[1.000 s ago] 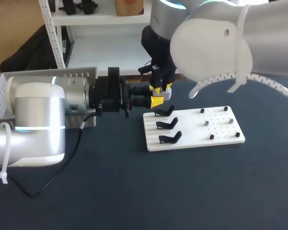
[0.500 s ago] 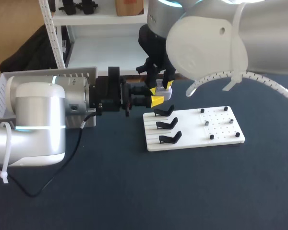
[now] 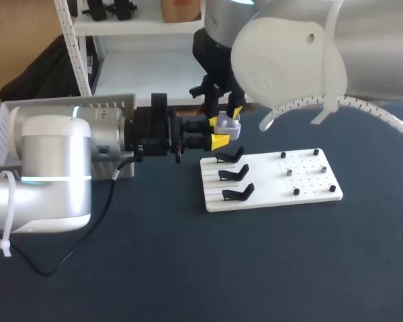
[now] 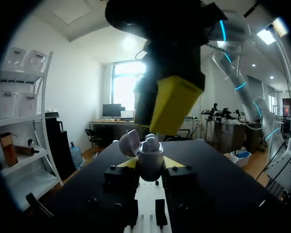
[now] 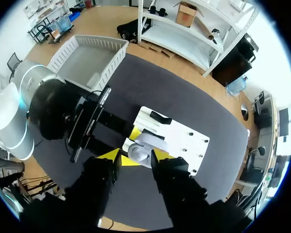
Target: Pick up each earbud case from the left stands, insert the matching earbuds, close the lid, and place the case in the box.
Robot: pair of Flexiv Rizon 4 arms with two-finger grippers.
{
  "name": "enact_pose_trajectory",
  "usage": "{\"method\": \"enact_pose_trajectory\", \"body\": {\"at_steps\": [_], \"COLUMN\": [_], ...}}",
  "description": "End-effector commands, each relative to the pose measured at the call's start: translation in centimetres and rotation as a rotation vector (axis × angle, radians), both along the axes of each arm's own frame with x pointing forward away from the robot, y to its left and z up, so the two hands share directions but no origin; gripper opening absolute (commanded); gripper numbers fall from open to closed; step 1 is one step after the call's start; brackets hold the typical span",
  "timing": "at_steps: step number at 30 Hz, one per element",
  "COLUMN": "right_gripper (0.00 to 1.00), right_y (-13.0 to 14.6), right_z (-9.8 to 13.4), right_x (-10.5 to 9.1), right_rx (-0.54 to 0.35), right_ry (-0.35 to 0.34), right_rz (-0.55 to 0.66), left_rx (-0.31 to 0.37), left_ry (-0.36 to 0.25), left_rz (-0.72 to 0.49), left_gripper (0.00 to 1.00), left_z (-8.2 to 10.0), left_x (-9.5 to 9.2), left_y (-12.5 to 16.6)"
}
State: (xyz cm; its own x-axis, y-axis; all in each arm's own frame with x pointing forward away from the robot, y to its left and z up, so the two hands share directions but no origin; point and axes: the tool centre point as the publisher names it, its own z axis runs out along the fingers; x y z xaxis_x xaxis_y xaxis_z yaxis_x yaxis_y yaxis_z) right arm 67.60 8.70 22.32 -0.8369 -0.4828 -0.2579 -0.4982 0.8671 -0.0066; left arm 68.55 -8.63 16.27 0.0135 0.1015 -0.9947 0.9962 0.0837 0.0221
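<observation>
The table (image 3: 188, 268) has a dark, matt top, and the board (image 3: 309, 184) lying on it is smooth white plastic with a dull finish, its stands (image 3: 238, 193) black plastic with a slight shine. The case (image 3: 228, 126) is pale grey plastic, smooth and satiny, while the yellow fingertips (image 3: 219, 141) beside it look like flat, matt plastic set on matt black housings. Both arms wear smooth shells with a soft sheen — the left arm (image 3: 54, 174) glossy white next to brushed silver metal, the right arm (image 3: 289, 60) white and silver-grey with a thin white plastic tie — and the box (image 3: 67, 104) is white ribbed plastic.
</observation>
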Motion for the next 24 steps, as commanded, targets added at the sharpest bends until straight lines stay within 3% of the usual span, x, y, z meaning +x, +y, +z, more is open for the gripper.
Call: {"method": "enact_pose_trajectory", "body": {"at_steps": [1, 7, 11, 15, 24], "right_gripper": [0.40, 0.40, 0.40, 0.39, 0.38], "right_y": [-1.0, -1.4, -1.5, -1.7, -2.9], "right_z": [1.5, 2.1, 0.8, -0.7, -2.4], "right_x": [0.4, 4.1, 5.7, 6.2, 5.3], "right_rx": [0.010, 0.039, 0.033, 0.016, 0.010], "right_ry": [-0.037, -0.054, -0.036, -0.010, 0.030], "right_rz": [-0.022, -0.085, -0.112, -0.126, -0.157], "left_rx": [-0.003, -0.003, -0.003, -0.003, -0.003], "left_ry": [-0.002, -0.002, -0.002, -0.002, -0.002], "left_rz": [0.004, 0.004, 0.004, 0.004, 0.004], "left_gripper": [0.00, 0.00, 0.00, 0.00, 0.00], "left_z": [0.0, 0.0, 0.0, 0.0, 0.0], "left_x": [-0.1, -0.1, -0.1, -0.1, -0.1], "left_y": [0.0, 0.0, 0.0, 0.0, 0.0]}}
